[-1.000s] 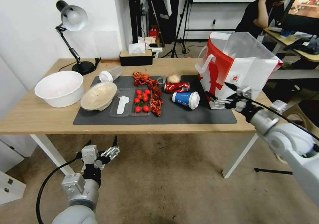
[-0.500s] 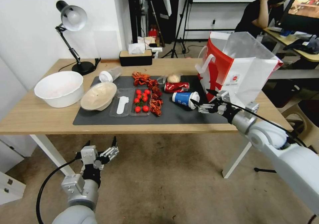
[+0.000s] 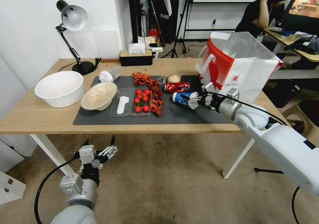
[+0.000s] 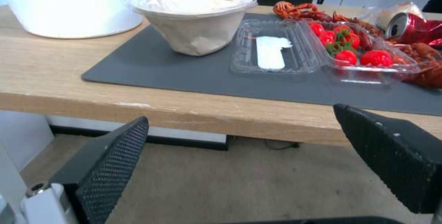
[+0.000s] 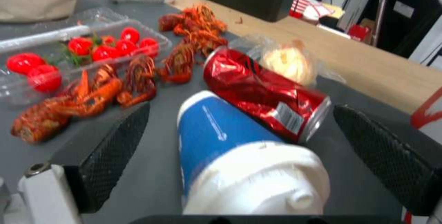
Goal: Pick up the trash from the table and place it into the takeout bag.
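Cup (image 3: 181,98) lies on its side on the mat, next to the red can (image 3: 176,87). R gripper (image 3: 192,100) slid over from the bag (image 3: 242,71), jaws wide, nothing held yet. L gripper (image 3: 98,148) waits in front of the table, jaws apart.

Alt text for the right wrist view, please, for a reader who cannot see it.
The open right tool straddles a blue-white paper cup with white lid lying on its side on the dark grey mat. A crushed red soda can lies just beyond it, with red crayfish shells alongside.
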Available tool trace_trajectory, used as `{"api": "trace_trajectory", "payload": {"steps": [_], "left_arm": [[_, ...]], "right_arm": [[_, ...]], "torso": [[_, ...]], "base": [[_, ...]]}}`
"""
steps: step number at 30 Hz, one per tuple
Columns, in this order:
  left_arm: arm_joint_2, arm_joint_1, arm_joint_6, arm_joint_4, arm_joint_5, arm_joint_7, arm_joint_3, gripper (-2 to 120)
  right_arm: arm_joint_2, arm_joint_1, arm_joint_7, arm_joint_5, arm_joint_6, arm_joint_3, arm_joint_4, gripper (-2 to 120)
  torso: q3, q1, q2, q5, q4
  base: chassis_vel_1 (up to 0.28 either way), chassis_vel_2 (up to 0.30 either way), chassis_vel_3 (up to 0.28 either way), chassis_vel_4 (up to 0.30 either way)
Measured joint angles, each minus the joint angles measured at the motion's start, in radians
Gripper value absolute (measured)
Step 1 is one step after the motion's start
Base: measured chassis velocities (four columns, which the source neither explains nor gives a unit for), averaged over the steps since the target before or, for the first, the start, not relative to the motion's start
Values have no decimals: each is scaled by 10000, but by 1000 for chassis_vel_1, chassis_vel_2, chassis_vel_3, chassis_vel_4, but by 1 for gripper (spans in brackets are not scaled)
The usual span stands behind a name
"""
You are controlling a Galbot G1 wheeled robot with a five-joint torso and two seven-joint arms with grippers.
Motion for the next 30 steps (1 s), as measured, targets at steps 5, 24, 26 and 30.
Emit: {"api": "trace_trajectory", "payload": {"steps": [5,24,26,30], "left_arm": [[-24,-10,-26,24,-1,-4,-1,100],[-86,2,-100,32,110,-130,-22,100],[-86,0,-114,31,110,-142,-23,100],[-92,-6,-108,31,120,-212,-18,100]], "right_arm": [[-25,352,25,-109,-634,-312,-71,100],[233,686,-337,-476,-1473,-725,-1000,100],[257,685,-340,-476,-1472,-746,-1024,100],[262,670,-520,-477,-1464,-770,-1083,100]], "torso": [[0,0,0,1,-2],[-1,-2,0,2,-3],[-1,-1,0,2,-3],[-1,-2,0,1,-3]], "base": [[0,0,0,0],[0,0,0,0],[0,0,0,0],[0,0,0,0]]}}
